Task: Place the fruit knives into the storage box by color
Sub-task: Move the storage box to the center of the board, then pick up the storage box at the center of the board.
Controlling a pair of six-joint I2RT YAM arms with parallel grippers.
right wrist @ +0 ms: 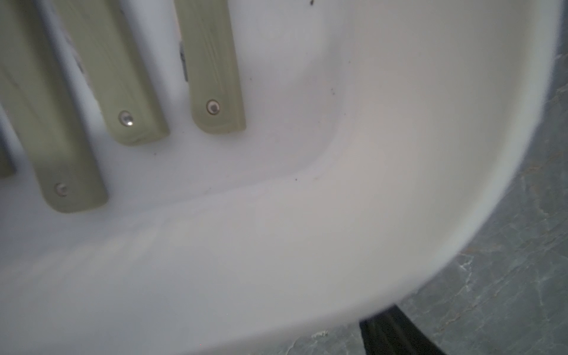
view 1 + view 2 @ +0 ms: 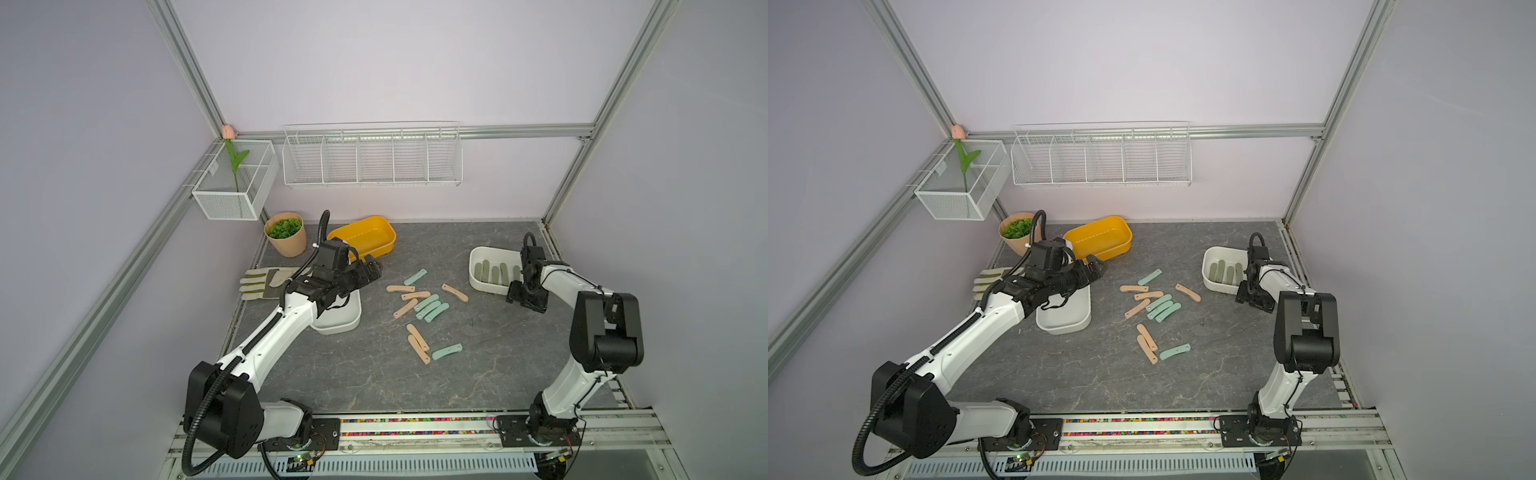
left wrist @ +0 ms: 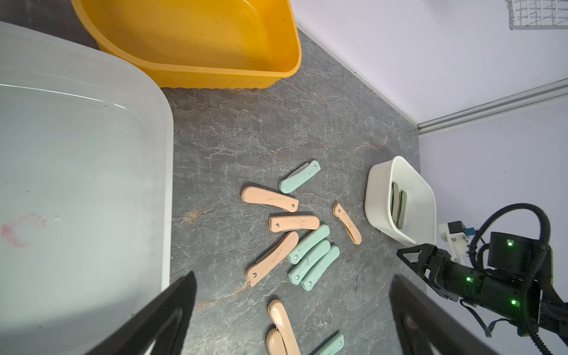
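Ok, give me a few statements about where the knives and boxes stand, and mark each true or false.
1. The olive knives lie in the white box on the robot's right. True.
2. The yellow tub is full. False: it is empty.
3. Three mint knives lie side by side on the table. True.
4. The left gripper has its fingers shut. False: they stand wide open, holding nothing.

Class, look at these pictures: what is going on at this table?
Two robot arms are sorting small plastic fruit knives by colour. The olive-green knives lie in the small white plastic box on the right, and the right gripper hangs at its edge. The left gripper is open and empty beside the white box on the left, which shows no knives. The peach-pink knives and pale mint knives lie loose on the grey marble table.
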